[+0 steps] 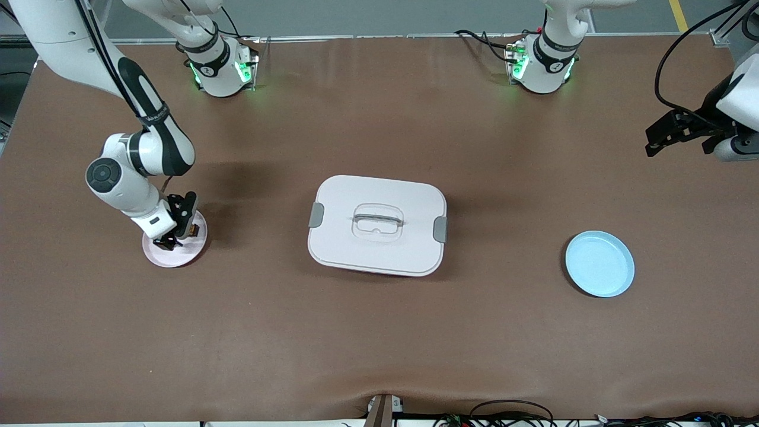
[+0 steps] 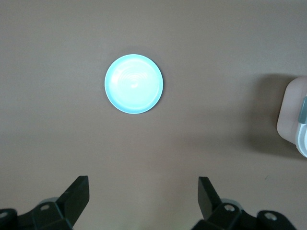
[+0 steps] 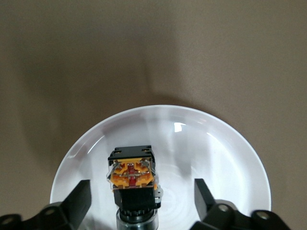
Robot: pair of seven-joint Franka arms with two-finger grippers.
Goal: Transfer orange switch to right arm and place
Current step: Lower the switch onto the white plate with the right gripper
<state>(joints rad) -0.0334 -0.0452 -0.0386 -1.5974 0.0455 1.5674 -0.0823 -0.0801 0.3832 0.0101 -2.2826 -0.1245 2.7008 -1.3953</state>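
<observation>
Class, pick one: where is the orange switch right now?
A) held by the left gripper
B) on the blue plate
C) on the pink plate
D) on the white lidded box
C: the orange switch stands on the pink plate, between the right gripper's open fingers.

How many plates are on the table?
2. A pink plate lies at the right arm's end, under the right end effector, with the orange switch on it. A blue plate lies at the left arm's end.

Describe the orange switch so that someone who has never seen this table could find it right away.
Start at the big white lidded box mid-table, then go toward the right arm's end to the pink plate. The orange switch stands on that plate between the open fingers of the right gripper: a tiny black block with an orange band, the only thing there.
</observation>
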